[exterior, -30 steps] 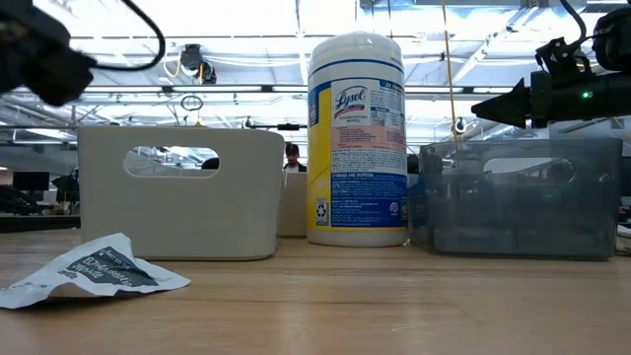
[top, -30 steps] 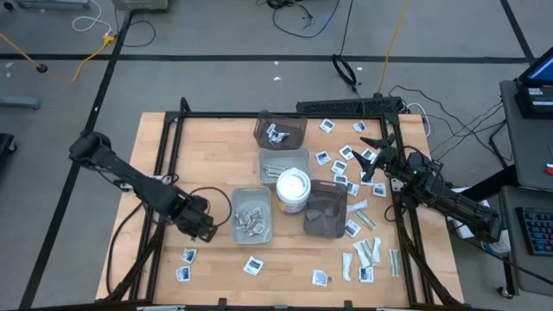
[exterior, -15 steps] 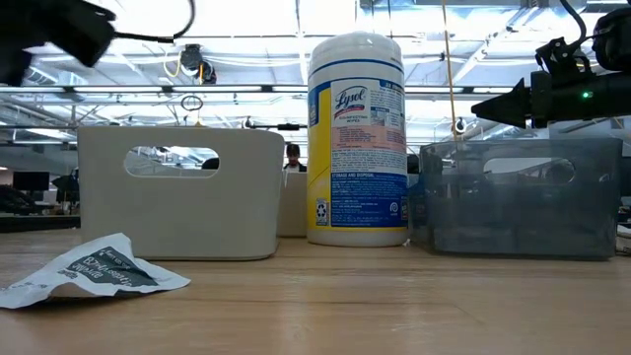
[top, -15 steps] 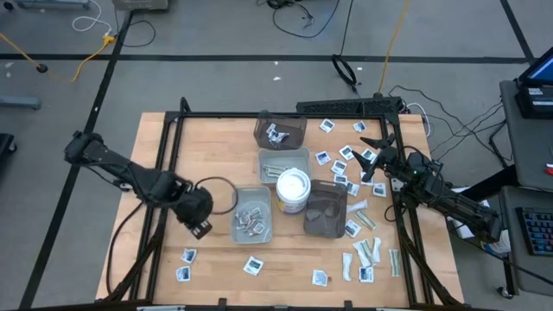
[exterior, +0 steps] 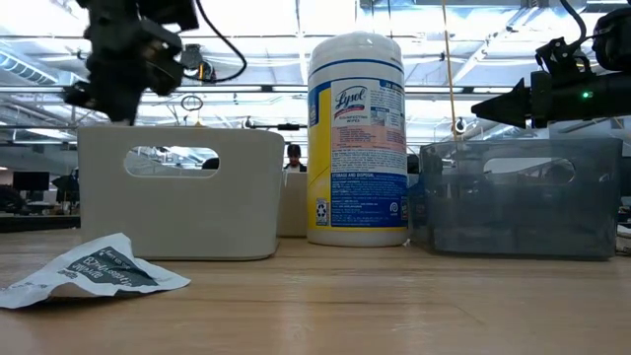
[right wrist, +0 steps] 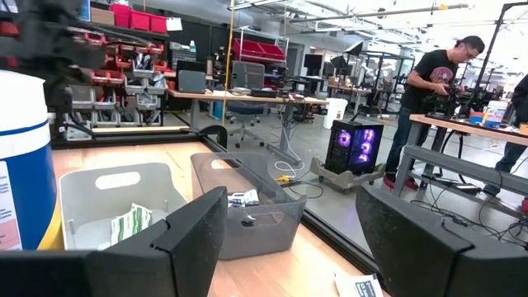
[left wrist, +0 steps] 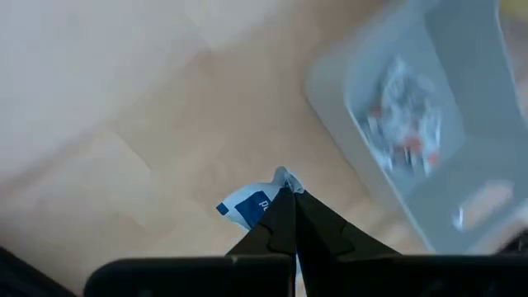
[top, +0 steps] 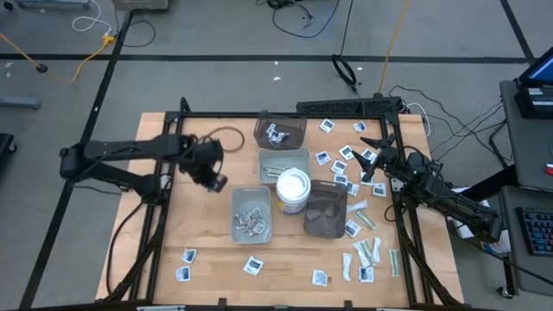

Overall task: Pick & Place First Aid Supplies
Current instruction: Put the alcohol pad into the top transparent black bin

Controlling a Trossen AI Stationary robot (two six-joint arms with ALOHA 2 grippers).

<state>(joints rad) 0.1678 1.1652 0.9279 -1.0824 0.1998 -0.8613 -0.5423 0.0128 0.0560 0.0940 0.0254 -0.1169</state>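
Left pincer [left wrist: 289, 202] raised over table, pinching a packet [left wrist: 247, 206].

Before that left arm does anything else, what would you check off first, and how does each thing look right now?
1. Left gripper has a packet: ok, fingers shut on a white and blue one.
2. Grip secure: cannot tell; only a corner is pinched.
3. Left gripper clear of the table: ok, it hangs above bare table beside the grey tray.
4. Tray with packets within reach: ok, a grey tray lies just beside it.
5. Right gripper out of the way: ok, open and over loose packets at the table's far right.
6. Tub upright: ok.
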